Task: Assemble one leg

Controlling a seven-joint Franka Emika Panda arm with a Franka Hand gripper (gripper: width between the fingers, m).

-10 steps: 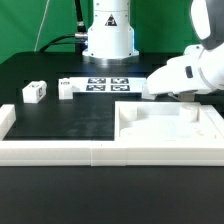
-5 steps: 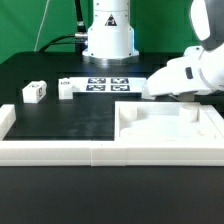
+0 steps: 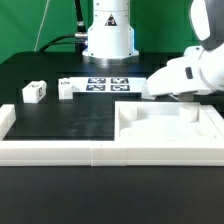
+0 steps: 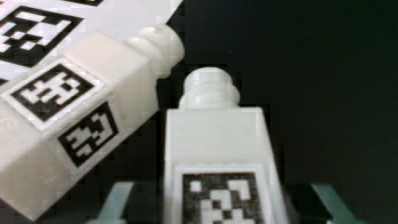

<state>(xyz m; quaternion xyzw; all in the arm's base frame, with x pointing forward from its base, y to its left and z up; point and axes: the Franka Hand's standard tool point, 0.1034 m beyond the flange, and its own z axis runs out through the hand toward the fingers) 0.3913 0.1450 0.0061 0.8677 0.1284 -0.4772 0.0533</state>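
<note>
White panel, exterior view: a large flat square panel (image 3: 165,128) of smooth matte plastic with raised rims and corner recesses. It lies at about four o'clock on the black table (image 3: 60,118).
Border rails: long, square-edged white rails (image 3: 100,152) run along the six o'clock edge.
Spare legs: two stubby white spare legs (image 3: 35,92) stand at nine o'clock, near each other but apart. Each shows a dark tag.
Marker board: the marker board (image 3: 105,85) lies thin and flat at twelve o'clock, in front of the glossy robot base (image 3: 108,35).
Arm: the rounded white arm (image 3: 190,72) reaches low at three o'clock and hides its fingers and whatever is between them.
Gripper, wrist view: the gripper (image 4: 222,205) has teal-green fingers (image 4: 125,203) set narrowly apart, one on each side of the leg. I cannot tell whether the pads press it.
Leg: the leg (image 4: 217,140) sits between the fingers. It is smooth white with a boxy body, square shoulders and a rounded peg at its far end, and a black-and-white square tag faces the camera.
Tilted block: a tilted block (image 4: 80,90), white with several tags and its own rounded peg, lies slanted just beside the leg. I cannot tell whether they touch.
</note>
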